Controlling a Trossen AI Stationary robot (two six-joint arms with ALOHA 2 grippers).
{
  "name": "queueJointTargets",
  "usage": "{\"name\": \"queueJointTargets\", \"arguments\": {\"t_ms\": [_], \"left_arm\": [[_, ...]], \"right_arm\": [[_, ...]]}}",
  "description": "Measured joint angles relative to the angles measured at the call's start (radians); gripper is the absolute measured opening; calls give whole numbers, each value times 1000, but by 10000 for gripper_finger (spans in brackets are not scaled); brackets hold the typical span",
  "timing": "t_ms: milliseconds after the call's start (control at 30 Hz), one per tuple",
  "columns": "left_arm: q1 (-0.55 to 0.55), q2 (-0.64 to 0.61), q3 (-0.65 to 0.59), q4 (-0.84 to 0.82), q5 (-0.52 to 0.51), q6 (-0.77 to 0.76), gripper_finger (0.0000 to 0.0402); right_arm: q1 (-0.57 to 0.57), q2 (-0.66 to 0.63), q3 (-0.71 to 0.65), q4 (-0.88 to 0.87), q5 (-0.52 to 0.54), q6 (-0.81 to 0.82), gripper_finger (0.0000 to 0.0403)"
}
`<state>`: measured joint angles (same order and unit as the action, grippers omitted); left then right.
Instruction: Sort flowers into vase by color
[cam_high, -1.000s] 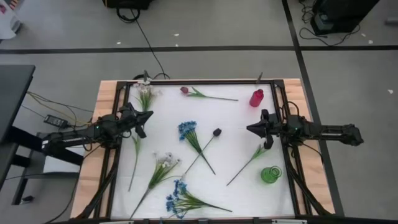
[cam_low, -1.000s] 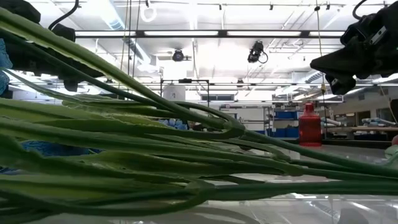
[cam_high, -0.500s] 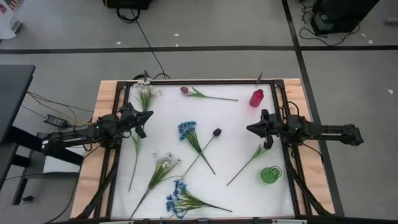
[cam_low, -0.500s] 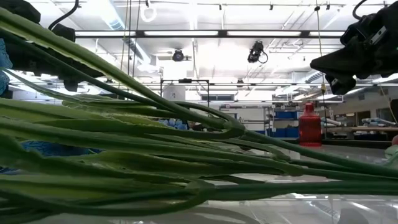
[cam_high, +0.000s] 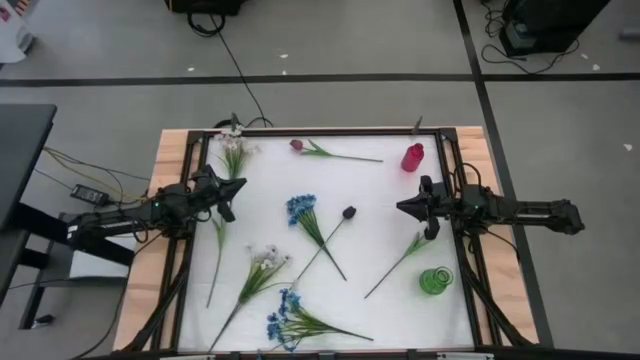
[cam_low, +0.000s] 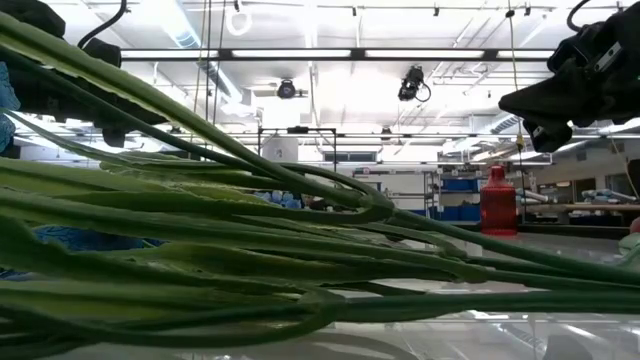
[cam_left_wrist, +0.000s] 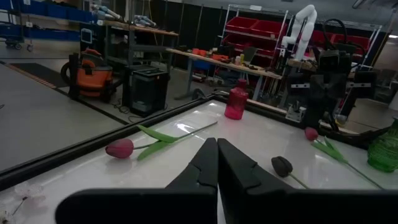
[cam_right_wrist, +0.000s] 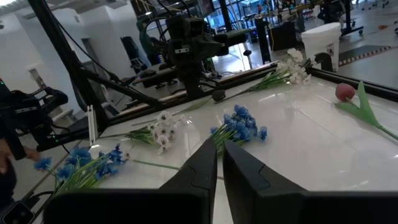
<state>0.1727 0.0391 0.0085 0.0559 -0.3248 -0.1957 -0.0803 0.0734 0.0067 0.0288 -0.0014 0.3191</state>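
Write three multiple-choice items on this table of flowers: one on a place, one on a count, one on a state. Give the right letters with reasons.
1. Where does the red vase stand?
A. far right corner of the table
B. near left corner
C. table's middle

2. How many blue flower bunches lie on the table?
A. none
B. two
C. five

3. How is the left gripper?
A. shut on a flower
B. wide open
C. shut and empty

Answers:
1 A: the high view shows it by the far right corner, with the green vase nearer on that side.
2 B: one blue bunch lies mid-table, another at the near edge.
3 C: in its wrist view the fingers meet with nothing between them.
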Motion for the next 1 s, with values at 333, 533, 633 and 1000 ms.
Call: {"name": "queueJointTargets", "arguments": {"t_ms": [333, 533, 633, 1000], "left_arm": [[0, 0, 0, 0, 0, 0, 5], [0, 0, 0, 2, 0, -48, 5], [0, 0, 0, 24, -4, -184, 5], [1, 0, 0, 123, -76, -603, 5]], "right_arm": [[0, 0, 0, 0, 0, 0, 37], [0, 0, 0, 0, 0, 0, 37], [0, 0, 0, 0, 0, 0, 37], [0, 0, 0, 110, 58, 64, 37]]}}
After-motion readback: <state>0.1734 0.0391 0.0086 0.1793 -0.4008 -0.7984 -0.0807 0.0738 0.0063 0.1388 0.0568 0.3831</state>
